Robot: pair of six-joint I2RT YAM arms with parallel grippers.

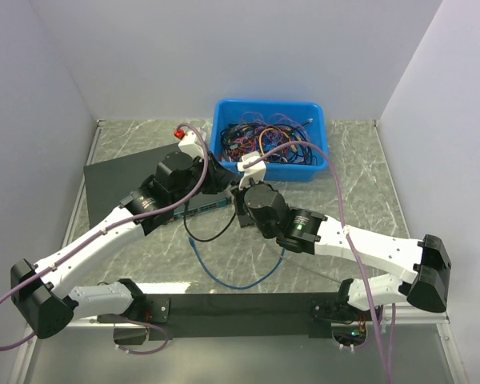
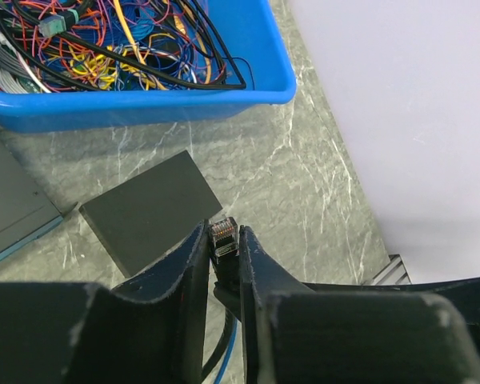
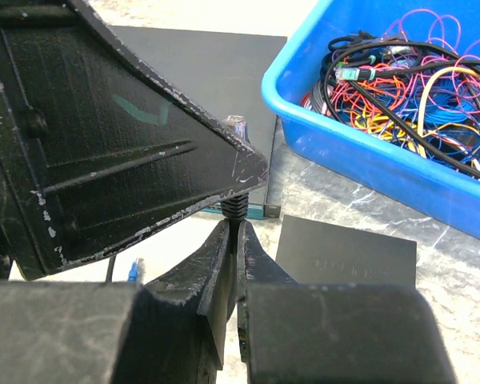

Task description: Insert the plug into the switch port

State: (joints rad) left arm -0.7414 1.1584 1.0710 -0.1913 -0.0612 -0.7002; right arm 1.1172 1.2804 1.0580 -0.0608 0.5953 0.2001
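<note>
My left gripper (image 2: 224, 234) is shut on a clear connector (image 2: 223, 235) with a black boot, on the thin black cable. My right gripper (image 3: 234, 228) is shut on that black cable just below its ribbed boot (image 3: 235, 207), right under the left gripper's fingers (image 3: 128, 144). The blue cable's plug (image 3: 134, 270) lies loose on the table, in neither gripper. The blue cable (image 1: 224, 276) curves over the table in front of the arms. The small flat black box (image 2: 152, 210) lies just beyond the left fingertips and also shows in the right wrist view (image 3: 346, 254). Its ports are not visible.
A blue bin (image 1: 268, 106) full of multicoloured cables stands at the back; it also shows in the left wrist view (image 2: 144, 108) and the right wrist view (image 3: 344, 152). A large flat black unit (image 1: 124, 180) with a blue front strip lies at the left. Walls stand on three sides.
</note>
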